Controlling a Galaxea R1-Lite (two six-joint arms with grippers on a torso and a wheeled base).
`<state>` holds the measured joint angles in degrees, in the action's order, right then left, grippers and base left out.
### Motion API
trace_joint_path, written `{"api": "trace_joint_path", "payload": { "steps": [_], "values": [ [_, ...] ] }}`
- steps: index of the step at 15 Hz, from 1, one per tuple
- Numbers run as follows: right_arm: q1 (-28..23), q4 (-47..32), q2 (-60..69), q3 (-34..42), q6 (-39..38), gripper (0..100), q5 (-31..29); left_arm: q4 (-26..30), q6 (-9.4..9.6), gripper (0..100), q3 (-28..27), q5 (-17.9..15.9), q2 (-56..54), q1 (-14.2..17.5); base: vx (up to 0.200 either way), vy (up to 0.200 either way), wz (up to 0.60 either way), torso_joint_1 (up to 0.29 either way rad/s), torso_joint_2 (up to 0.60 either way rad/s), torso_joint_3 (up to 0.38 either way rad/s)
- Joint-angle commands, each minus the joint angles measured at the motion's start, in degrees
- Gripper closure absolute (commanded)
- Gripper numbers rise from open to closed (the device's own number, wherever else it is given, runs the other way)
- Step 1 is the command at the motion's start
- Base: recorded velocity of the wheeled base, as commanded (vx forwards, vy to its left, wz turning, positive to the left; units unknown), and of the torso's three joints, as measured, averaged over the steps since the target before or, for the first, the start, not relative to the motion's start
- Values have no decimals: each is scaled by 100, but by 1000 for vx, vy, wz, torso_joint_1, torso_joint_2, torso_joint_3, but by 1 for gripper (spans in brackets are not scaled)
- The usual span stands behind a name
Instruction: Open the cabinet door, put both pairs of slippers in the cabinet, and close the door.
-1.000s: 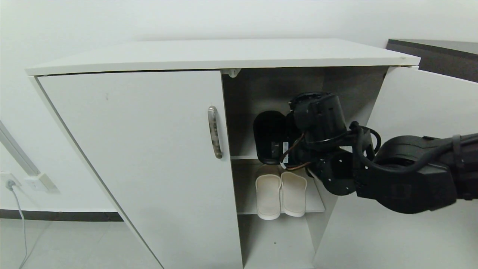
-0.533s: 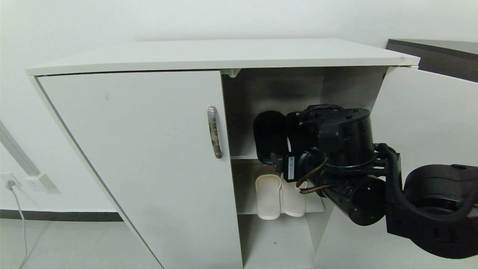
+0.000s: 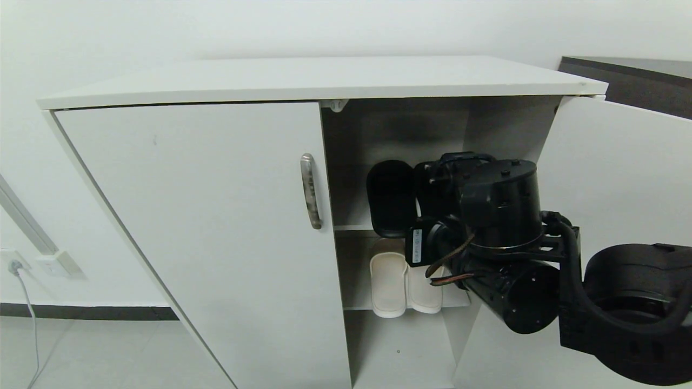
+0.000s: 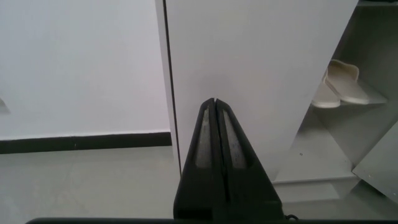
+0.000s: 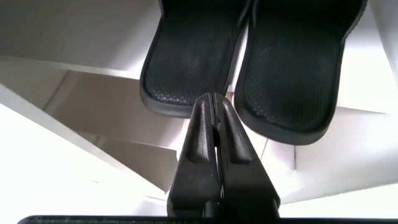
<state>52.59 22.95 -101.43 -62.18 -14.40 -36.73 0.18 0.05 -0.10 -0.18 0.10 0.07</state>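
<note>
Right wrist view: right gripper (image 5: 214,101) clenched empty, just before black slippers (image 5: 292,68) on upper shelf (image 3: 350,227); white slippers (image 3: 388,283) below. Open door (image 3: 611,173) likely light, rigid, hinged: push its free edge.

Head view, non-task items:
- Plain white wall (image 3: 108,32) across the top and left of frame.
- White cable trunking (image 3: 21,216) runs diagonally down the left edge and ends at a white box (image 3: 57,265), mid-left.
- Wall socket (image 3: 13,266) just beside that box at the far left edge. A plug is in it, and a grey cable (image 3: 30,319) hangs down to the lower left corner.
- Dark skirting strip (image 3: 81,312) along the wall base, lower left.
- Pale tiled floor (image 3: 108,356) along the bottom left.
- Dark slab-like surface (image 3: 627,75) at the upper right edge; can't tell what it is.

Left wrist view: same white wall (image 4: 74,62), dark skirting (image 4: 81,142), light floor (image 4: 87,186) meeting it.
</note>
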Motion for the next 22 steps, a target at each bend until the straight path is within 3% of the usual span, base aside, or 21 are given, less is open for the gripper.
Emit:
{"api": "trace_joint_path", "payload": {
  "steps": [1,5,22],
  "values": [
    [23,-2,-79,13,-2,100,-1,-1,-5,100,1,1,-1,1,0,0,0,0,0,0],
    [50,42,-88,57,-2,100,-1,-1,4,100,1,-8,-1,1,0,0,0,0,0,0],
    [94,69,-88,145,7,100,-1,-1,-5,100,1,-17,-1,1,-200,0,0,1,2,2]
  ]
}}
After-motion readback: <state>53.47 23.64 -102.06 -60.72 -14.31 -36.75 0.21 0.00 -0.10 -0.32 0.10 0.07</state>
